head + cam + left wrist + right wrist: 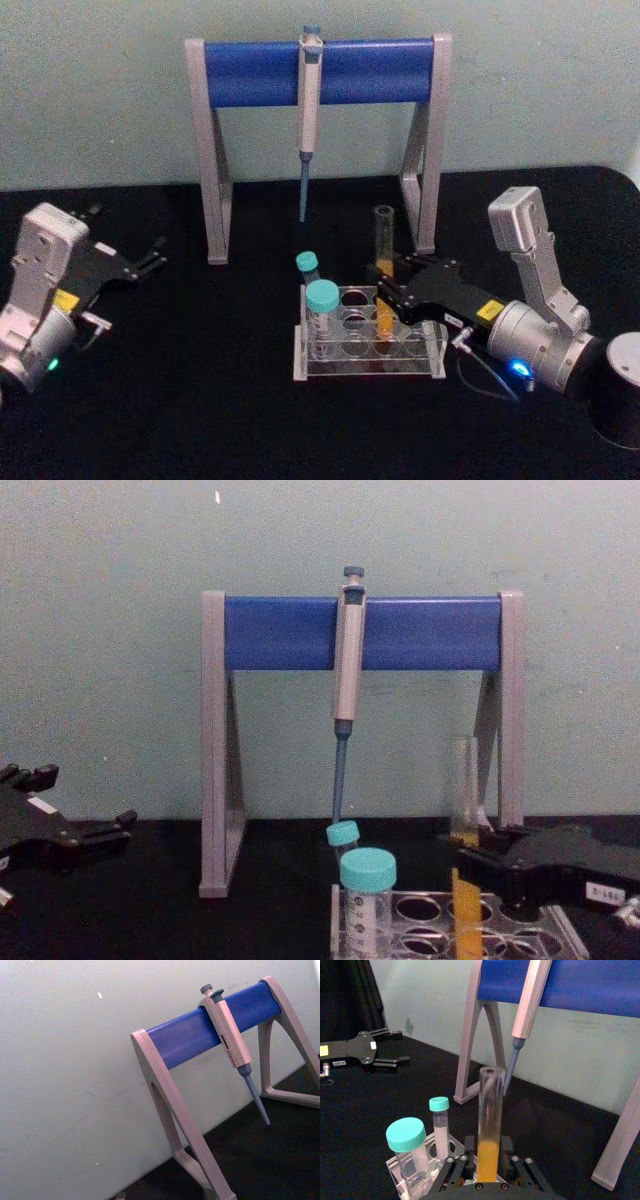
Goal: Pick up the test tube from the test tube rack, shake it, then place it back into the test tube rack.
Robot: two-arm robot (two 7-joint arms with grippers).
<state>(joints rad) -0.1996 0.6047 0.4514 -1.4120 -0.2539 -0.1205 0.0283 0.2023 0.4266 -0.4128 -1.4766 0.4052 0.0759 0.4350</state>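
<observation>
The test tube [384, 262] [490, 1120] [463, 780] stands upright in a hole of the clear test tube rack [420, 347] [520, 912] at table centre, with orange-yellow liquid in its lower part. My right gripper [386, 292] [489, 1161] [462, 856] reaches in from the right and is opening around the tube just above the rack's top plate. Its black fingers [465, 1162] stand on both sides of the glass. My left gripper [152, 258] [390, 1049] rests at the far left of the table, open and holding nothing.
Two teal-capped vials [322, 300] [307, 263] stand in the rack's left holes. Behind the rack is a grey-and-blue pipette stand [250, 70] [200, 1035] with a grey pipette [308, 110] [347, 660] hanging from it. A dark cylinder [622, 390] sits at the right edge.
</observation>
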